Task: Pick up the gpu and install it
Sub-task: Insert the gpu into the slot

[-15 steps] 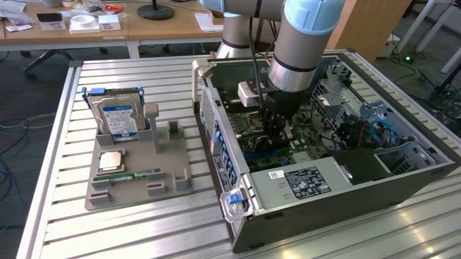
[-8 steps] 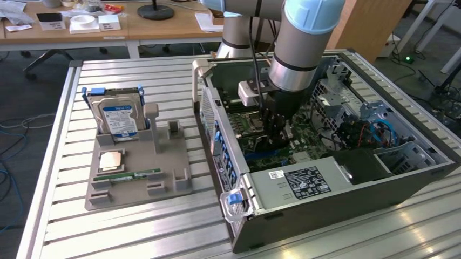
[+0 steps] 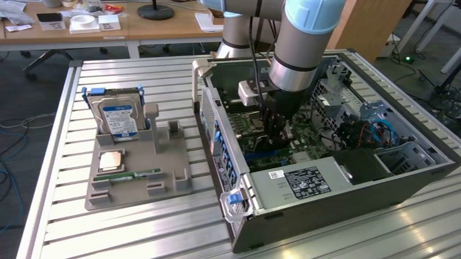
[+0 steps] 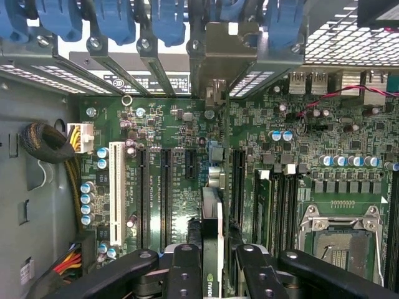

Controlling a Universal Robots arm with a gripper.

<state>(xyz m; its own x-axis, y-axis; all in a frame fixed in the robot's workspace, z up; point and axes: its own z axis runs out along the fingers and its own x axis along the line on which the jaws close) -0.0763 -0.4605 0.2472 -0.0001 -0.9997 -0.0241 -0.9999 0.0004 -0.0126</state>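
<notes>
My gripper (image 4: 218,260) is down inside the open computer case (image 3: 346,208), over the green motherboard (image 4: 168,131). It is shut on the gpu (image 4: 212,215), which I see edge-on as a thin card with a green board and a black face between the two black fingers (image 4: 186,268). The card stands upright among the long black expansion slots (image 4: 166,187), and its far end points toward the silvery rear slot covers (image 4: 221,53). Whether its edge sits in a slot I cannot tell. In the exterior view the gripper (image 3: 277,137) hangs low over the board.
A grey holder (image 3: 137,191) on the slatted table carries a hard drive (image 3: 119,117), a processor chip (image 3: 110,160) and a memory stick (image 3: 127,175). Around the card are a white slot (image 4: 116,187), blue latches (image 4: 168,18), the processor socket (image 4: 340,240) and the power supply (image 3: 303,181).
</notes>
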